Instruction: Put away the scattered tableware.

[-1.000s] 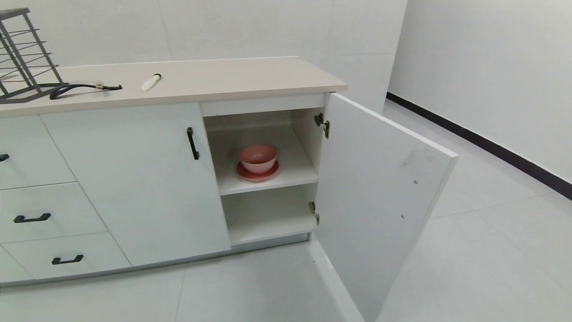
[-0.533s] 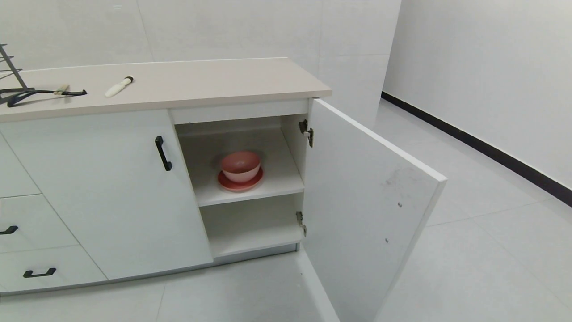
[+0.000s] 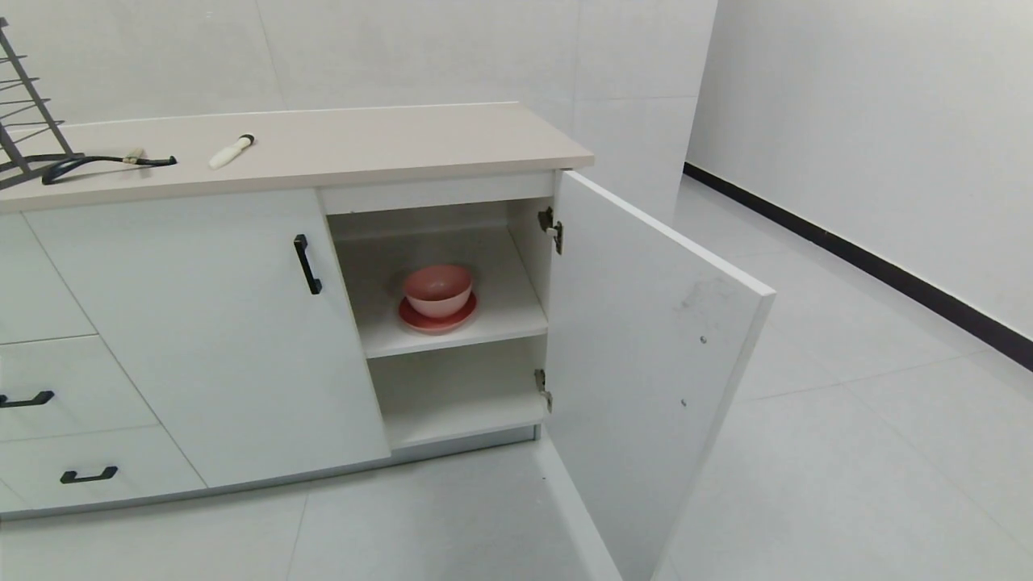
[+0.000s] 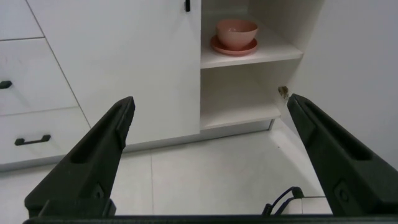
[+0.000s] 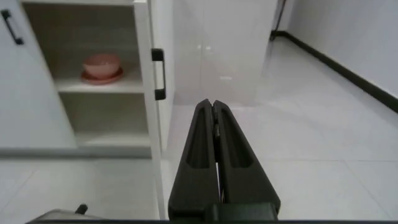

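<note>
Now, my left pincer [image 4: 208, 143]: fingers spread wide, nothing between them, facing the cabinet's lower part.
My right pincer [image 5: 214, 109]: fingers pressed together, empty, near the open door's [image 5: 144, 93] edge.
Pink bowl [image 3: 437, 289]: sits in the red plate [image 3: 436, 326] on the cabinet's upper shelf [image 3: 500, 323].
Countertop [image 3: 363, 145]: white-handled utensil [image 3: 232, 151] lying near a black-handled tool [image 3: 97, 164].
</note>
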